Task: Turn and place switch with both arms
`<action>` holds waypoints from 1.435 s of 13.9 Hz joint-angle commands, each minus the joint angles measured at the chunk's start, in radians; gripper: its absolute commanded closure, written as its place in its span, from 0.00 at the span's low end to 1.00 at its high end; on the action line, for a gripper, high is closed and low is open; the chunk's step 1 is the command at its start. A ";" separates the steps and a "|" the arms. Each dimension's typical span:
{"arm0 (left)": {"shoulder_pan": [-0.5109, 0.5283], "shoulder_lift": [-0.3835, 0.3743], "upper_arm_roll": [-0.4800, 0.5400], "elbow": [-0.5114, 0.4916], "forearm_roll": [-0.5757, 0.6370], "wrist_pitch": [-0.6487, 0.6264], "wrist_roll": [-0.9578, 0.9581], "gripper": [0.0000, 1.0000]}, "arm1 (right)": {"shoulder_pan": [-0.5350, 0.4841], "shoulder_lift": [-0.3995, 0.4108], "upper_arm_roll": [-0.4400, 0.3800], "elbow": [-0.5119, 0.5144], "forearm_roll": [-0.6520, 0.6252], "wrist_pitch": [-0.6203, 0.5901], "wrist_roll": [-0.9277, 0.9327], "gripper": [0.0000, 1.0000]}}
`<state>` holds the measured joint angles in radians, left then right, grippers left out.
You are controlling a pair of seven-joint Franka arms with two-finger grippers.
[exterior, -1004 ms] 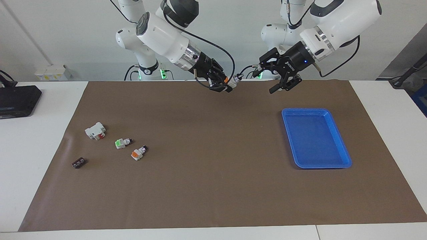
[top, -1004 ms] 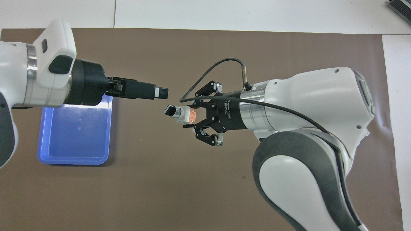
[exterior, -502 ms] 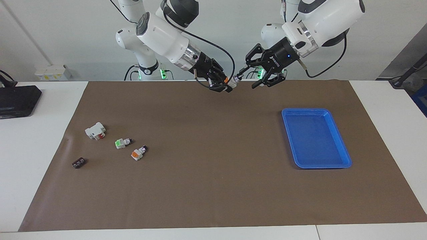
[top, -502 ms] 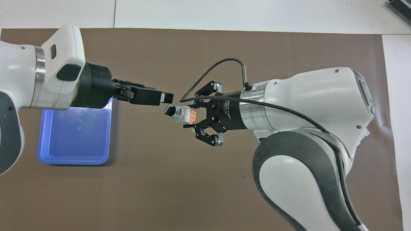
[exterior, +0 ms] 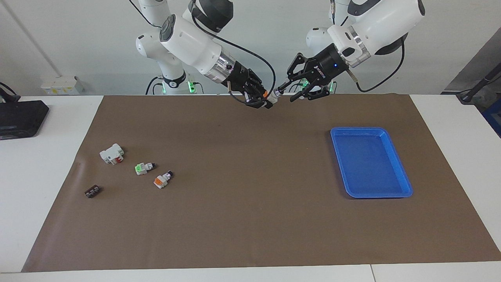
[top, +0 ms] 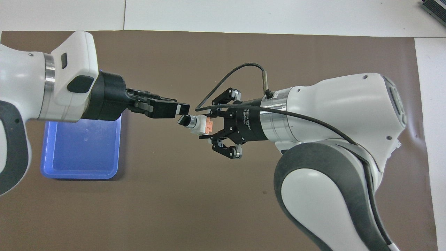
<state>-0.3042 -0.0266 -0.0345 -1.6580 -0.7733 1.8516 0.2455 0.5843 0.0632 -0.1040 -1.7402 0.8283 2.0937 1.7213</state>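
1. We see the switch [top: 197, 124] held up in the air over the brown mat [exterior: 250, 219], above the mat's middle, about midway along the bench [exterior: 51, 156].
2. Our right pincer [top: 209, 125] is clamped on the switch's white-and-orange body, fingertips pressed to it while the outer links splay to the sides. The dark knob end sticks out toward the left arm.
3. Our left pincer [exterior: 282, 91] is at that knob end, its fingers set around the knob or just beside it. We cannot tell whether they already grip it or stand slightly apart from it.
4. Both arms slant down toward each other, meeting tip to tip over the mat.
5. The blue tray [exterior: 395, 156] lies on the mat toward the left arm's end, no farther from the robots than the pincers; the left arm's wrist hangs over part of it in the overhead view.
6. Toward the right arm's end lie four small parts: a white-and-red block [exterior: 112, 153], a green-faced switch [exterior: 143, 168], an orange-and-white switch [exterior: 162, 179] and a dark piece [exterior: 92, 191].
7. Between those parts and the tray the mat is bare, and wide.
8. A black box [exterior: 19, 117] sits on the bench off the mat at the right arm's end.
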 commanded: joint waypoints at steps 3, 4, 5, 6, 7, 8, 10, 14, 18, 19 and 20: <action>-0.024 -0.045 0.008 -0.062 -0.009 0.006 0.025 0.64 | 0.003 0.009 -0.003 0.013 0.020 0.005 0.012 1.00; -0.024 -0.045 0.010 -0.062 -0.009 0.001 0.025 0.65 | 0.002 0.009 -0.003 0.013 0.020 0.005 0.011 1.00; -0.023 -0.045 0.010 -0.062 -0.008 -0.008 0.025 0.68 | 0.002 0.007 -0.003 0.013 0.020 0.005 0.012 1.00; -0.016 -0.047 0.010 -0.059 -0.008 -0.015 0.028 0.69 | 0.002 0.009 -0.003 0.013 0.020 0.005 0.011 1.00; -0.012 -0.047 0.010 -0.059 -0.008 -0.022 0.032 0.70 | 0.002 0.007 -0.003 0.013 0.020 0.005 0.011 1.00; -0.010 -0.047 0.011 -0.059 -0.008 -0.032 0.035 0.71 | 0.002 0.009 -0.003 0.013 0.020 0.005 0.011 1.00; -0.010 -0.047 0.011 -0.059 -0.006 -0.037 0.037 0.74 | 0.002 0.009 -0.003 0.013 0.020 0.005 0.011 1.00; -0.016 -0.047 0.011 -0.059 -0.004 -0.037 0.035 0.83 | 0.002 0.009 -0.003 0.013 0.020 0.005 0.011 1.00; -0.021 -0.049 0.013 -0.063 -0.004 -0.038 0.031 1.00 | 0.002 0.009 -0.003 0.013 0.020 0.005 0.011 1.00; -0.021 -0.050 0.013 -0.065 -0.003 -0.038 0.029 1.00 | 0.002 0.009 -0.003 0.013 0.020 0.005 0.012 1.00; -0.021 -0.055 0.013 -0.074 -0.003 -0.038 0.026 1.00 | 0.002 0.009 -0.003 0.013 0.020 0.005 0.011 1.00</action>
<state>-0.3153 -0.0454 -0.0313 -1.6836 -0.7732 1.8230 0.2623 0.5843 0.0658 -0.1037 -1.7404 0.8283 2.0933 1.7213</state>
